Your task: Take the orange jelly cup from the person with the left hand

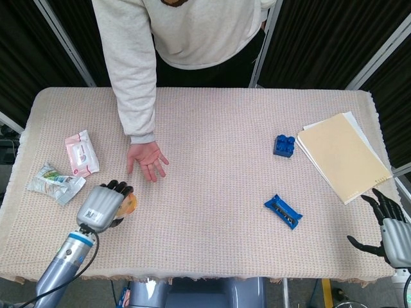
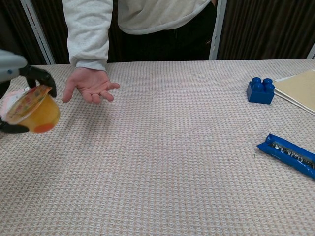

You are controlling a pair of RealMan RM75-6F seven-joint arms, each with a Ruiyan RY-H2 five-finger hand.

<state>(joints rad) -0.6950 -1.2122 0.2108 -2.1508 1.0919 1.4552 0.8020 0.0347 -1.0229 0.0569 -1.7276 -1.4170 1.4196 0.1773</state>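
Observation:
My left hand (image 1: 103,205) grips the orange jelly cup (image 2: 33,110) above the table's near left part; in the head view only an edge of the cup (image 1: 130,204) shows beside the hand. The same hand's dark fingers (image 2: 38,75) wrap the cup in the chest view. The person's empty palm (image 1: 146,158) is held open above the cloth, apart from the cup. My right hand (image 1: 386,226) hangs off the near right corner with its fingers spread and nothing in it.
A pack of wipes and a snack packet (image 1: 82,153) (image 1: 55,181) lie at the left edge. A blue block (image 1: 284,145), a blue wrapped bar (image 1: 282,211) and a tan folder (image 1: 342,154) lie on the right. The person stands at the far edge.

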